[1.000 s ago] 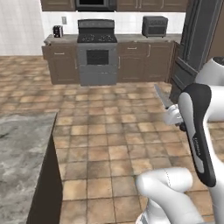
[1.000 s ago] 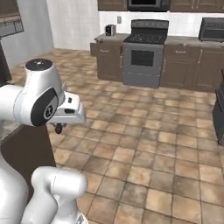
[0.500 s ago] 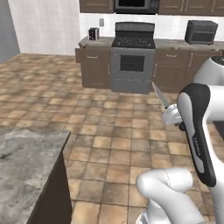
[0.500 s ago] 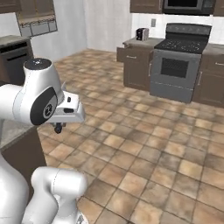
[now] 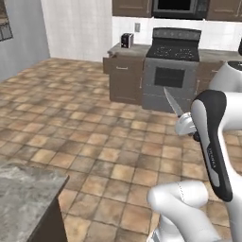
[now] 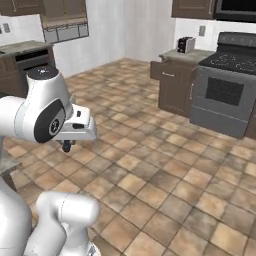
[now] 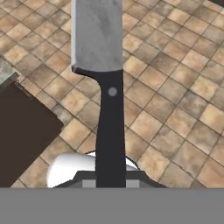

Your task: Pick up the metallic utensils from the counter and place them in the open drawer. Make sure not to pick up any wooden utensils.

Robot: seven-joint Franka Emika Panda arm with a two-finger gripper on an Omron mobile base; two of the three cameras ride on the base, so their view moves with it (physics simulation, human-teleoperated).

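Observation:
My gripper (image 5: 185, 126) is shut on the metallic utensil, a knife (image 5: 172, 102) with a grey steel blade and black handle, held in the air above the tiled floor. In the hand view the knife (image 7: 109, 113) points straight away from the gripper (image 7: 110, 181), blade uppermost. A corner of the marbled counter (image 5: 24, 188) lies at the lower left, away from the gripper. The open drawer (image 5: 122, 65), dark brown with a silver bar handle, juts from the cabinet left of the stove, far ahead. From the right base view the gripper (image 6: 66, 145) hangs under the white hand, and the drawer (image 6: 168, 73) is at the back.
A black stove (image 5: 171, 71) stands against the far wall with a toaster (image 5: 125, 40) on the counter beside it. Brown floor tiles (image 5: 94, 137) stretch between the base and those cabinets. The counter's dark base (image 7: 22, 131) is at the hand view's left.
Both base views have swung, so the stove and cabinets now sit further right and nearer. That is the camera moving. The knife stays in the gripper.

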